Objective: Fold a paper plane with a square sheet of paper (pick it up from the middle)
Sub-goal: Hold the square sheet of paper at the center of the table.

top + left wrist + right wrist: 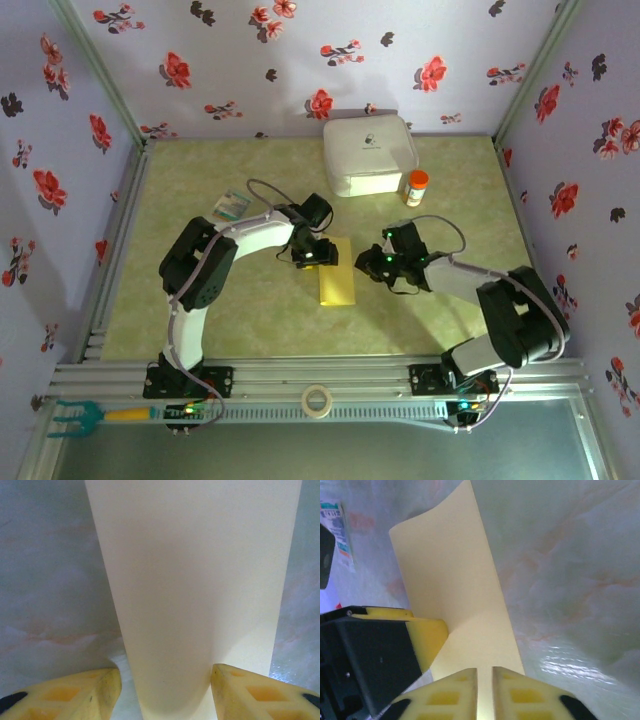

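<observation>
Empty, above and just right of the square sheet of paper [451,575], the right gripper [485,672] shows its ribbed yellow fingers pressed almost together. The sheet, thin matte yellow, lies doubled into a narrow oblong, flexed up toward that gripper, its far corner curling. Left gripper [165,692]: fingers spread, straddling the strip, one pad resting on it just left of the right gripper. Beneath is a glossy marbled green tabletop [570,580]. Beyond the left gripper lies a teal-and-white card [231,206]. Farther off is a closed white rounded box [368,155] with an orange-capped bottle [417,188] beside it; contents not discernible.
</observation>
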`<act>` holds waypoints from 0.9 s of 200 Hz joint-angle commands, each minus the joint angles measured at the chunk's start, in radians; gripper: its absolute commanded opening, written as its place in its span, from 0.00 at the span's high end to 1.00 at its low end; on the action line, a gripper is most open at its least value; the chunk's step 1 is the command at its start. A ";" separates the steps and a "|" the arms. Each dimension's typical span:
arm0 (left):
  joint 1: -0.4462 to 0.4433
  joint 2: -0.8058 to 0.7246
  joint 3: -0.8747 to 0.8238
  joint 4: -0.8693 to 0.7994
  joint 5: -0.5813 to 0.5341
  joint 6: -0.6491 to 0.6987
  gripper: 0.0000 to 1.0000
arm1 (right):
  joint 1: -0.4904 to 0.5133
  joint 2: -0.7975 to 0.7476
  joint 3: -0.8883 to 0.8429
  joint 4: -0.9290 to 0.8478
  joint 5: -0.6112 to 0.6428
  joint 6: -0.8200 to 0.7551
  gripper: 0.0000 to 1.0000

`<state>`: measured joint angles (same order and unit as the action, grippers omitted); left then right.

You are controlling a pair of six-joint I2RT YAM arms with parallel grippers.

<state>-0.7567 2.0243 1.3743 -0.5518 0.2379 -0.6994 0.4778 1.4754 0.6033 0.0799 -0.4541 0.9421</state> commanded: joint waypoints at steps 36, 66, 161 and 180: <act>-0.009 0.128 -0.040 0.020 -0.080 0.027 0.46 | 0.043 0.142 0.119 -0.025 -0.024 -0.033 1.00; -0.009 0.131 -0.036 0.017 -0.078 0.028 0.46 | 0.051 0.182 0.158 -0.052 -0.029 -0.052 1.00; -0.012 0.124 -0.035 0.021 -0.075 0.033 0.46 | 0.058 0.267 0.136 -0.189 0.047 -0.151 1.00; -0.012 0.091 -0.034 0.021 -0.074 0.039 0.45 | 0.057 0.275 0.136 -0.197 0.059 -0.171 1.00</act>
<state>-0.7593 2.0300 1.3861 -0.5652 0.2348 -0.6979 0.5285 1.7168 0.7689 0.0029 -0.4690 0.8299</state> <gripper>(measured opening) 0.540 0.058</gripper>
